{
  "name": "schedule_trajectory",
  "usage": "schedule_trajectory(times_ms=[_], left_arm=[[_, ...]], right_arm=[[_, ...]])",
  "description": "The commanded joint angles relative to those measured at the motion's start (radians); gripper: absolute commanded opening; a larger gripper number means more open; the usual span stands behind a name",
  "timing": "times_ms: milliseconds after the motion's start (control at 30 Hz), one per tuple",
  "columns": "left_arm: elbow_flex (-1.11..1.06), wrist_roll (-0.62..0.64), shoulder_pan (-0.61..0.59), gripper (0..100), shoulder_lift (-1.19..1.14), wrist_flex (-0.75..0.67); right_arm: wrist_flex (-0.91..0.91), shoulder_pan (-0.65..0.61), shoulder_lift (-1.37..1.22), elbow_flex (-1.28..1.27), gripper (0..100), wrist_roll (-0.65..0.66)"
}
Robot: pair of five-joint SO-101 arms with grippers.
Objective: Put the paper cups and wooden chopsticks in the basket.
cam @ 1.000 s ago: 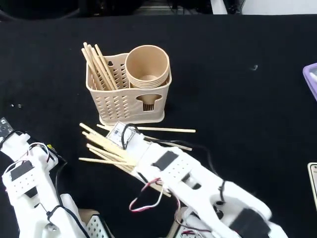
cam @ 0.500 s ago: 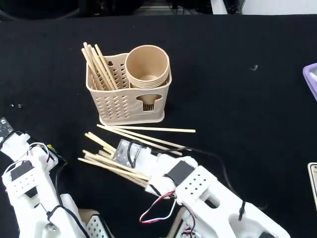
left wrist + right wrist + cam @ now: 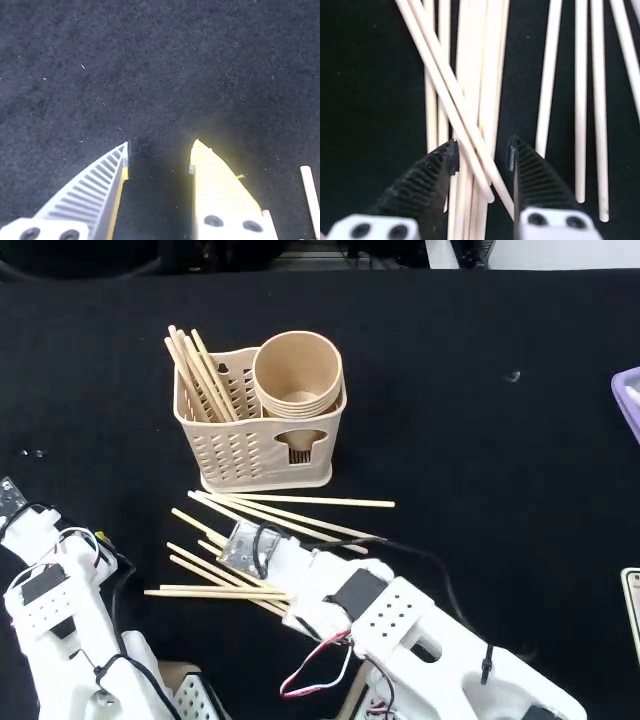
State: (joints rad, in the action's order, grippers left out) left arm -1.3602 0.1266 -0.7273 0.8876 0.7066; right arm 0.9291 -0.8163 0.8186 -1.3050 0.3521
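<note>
Chopsticks [image 3: 330,502] of pale wood lie flat and loose between the basket [image 3: 250,455] and the table's near edge. Their long axes run mostly left to right, fanned and crossing. A second bundle [image 3: 195,365] stands in the basket's left compartment, leaning toward the far-left corner, and nested paper cups [image 3: 298,375] sit mouth-up in its right one. The basket is beige perforated plastic. The right gripper [image 3: 481,150] hangs over the loose sticks, fingers parted astride several. The left gripper [image 3: 159,150], fingers also apart, is above bare black cloth [image 3: 480,490] near the near-left corner.
</note>
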Motion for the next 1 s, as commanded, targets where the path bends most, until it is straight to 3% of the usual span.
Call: schedule_trajectory(times_ms=[0, 267, 467, 700, 967], left_arm=[[0.022, -0.002, 0.010, 21, 0.014, -0.020], [0.024, -0.002, 0.012, 21, 0.014, -0.020], [0.025, -0.002, 0.010, 21, 0.014, -0.020], [0.022, -0.002, 0.010, 21, 0.014, -0.020], [0.024, -0.002, 0.010, 21, 0.014, -0.020]], right_arm=[[-0.043, -0.028, 0.036, 0.001, 16.2, -0.011], [-0.021, -0.031, -0.005, 0.091, 16.2, -0.003], [0.018, -0.143, -0.283, 0.286, 16.2, -0.008], [-0.091, -0.189, -0.549, 0.395, 16.2, -0.003], [-0.107, -0.186, -0.593, 0.398, 14.9, -0.002]])
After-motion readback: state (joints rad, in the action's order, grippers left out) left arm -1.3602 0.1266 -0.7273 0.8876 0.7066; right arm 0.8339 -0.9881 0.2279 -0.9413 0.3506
